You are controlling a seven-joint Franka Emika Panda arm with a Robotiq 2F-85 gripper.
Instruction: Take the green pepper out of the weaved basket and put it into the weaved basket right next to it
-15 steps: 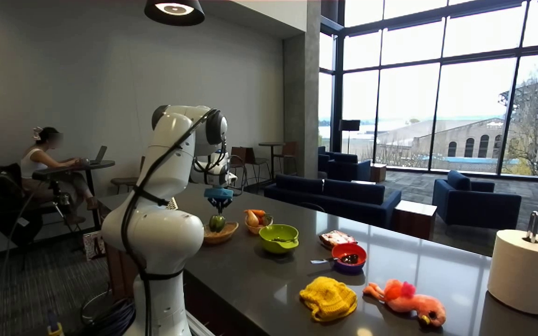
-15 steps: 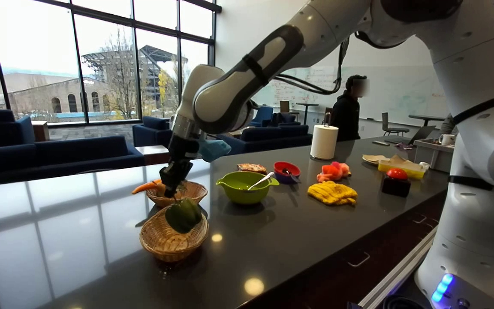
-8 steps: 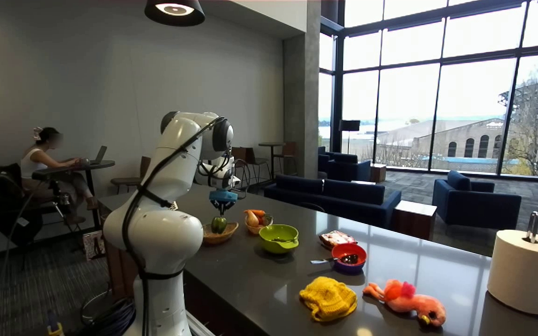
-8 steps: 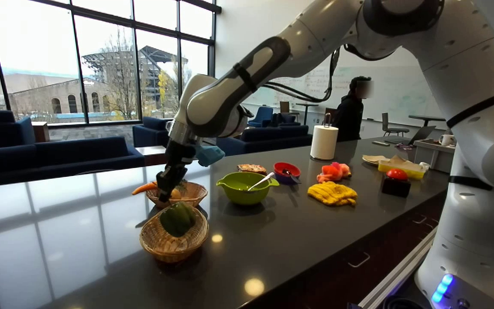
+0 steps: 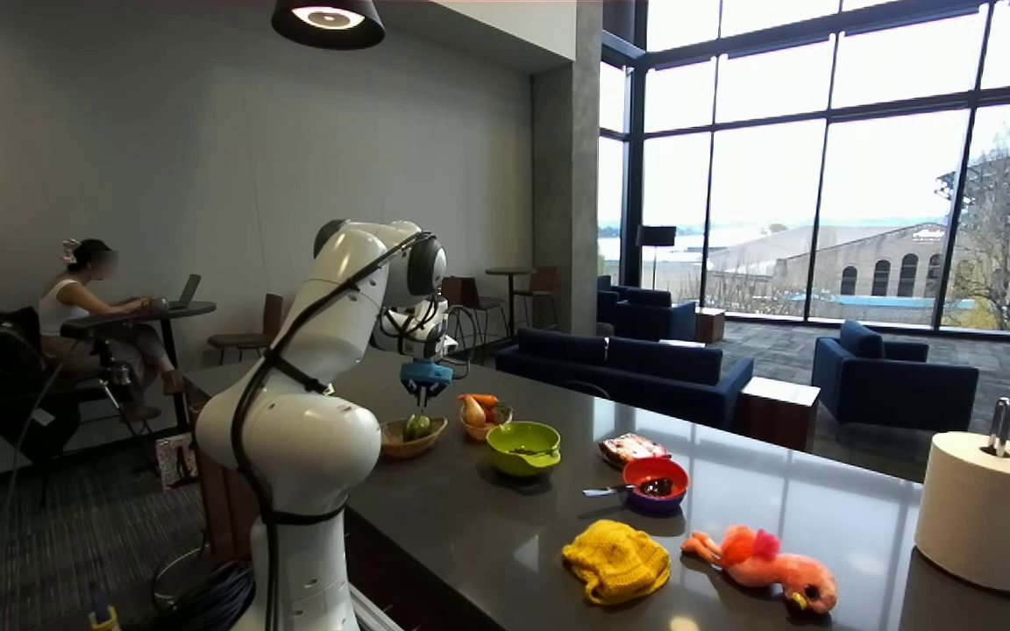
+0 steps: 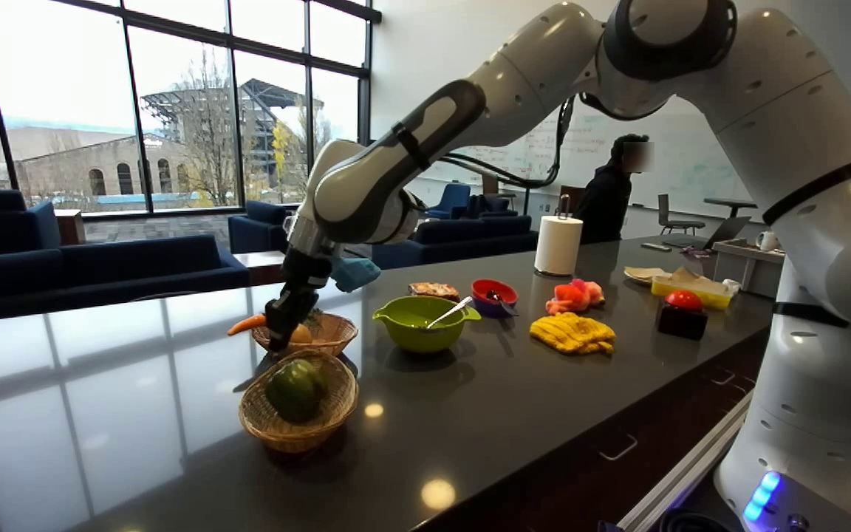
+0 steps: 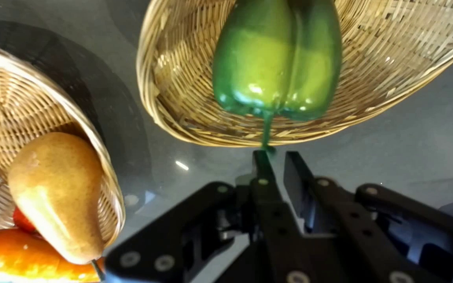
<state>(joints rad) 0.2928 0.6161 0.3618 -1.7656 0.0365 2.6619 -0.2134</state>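
Pincer (image 7: pixel 276 153) tips slightly parted, gripping nada AFAICT; green pepper (image 7: pixel 277 67) lies in basket (image 7: pixel 391 53) nr robot-side edge of worktop (image 6: pixel 484 414), pear basket (image 7: pixel 6 94) nearer far edge. Prob. release step; next: lift straight up w/o snagging stem (image 7: pixel 266 129).

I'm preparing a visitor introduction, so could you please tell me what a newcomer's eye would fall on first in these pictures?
Probably the white robot arm, arching over the dark counter in an exterior view. In the wrist view, the glossy green pepper stands out at the top, inside a woven basket, with the gripper below it in the picture. The yellow cloth and pink plush toy also catch the eye, near each other on the counter.
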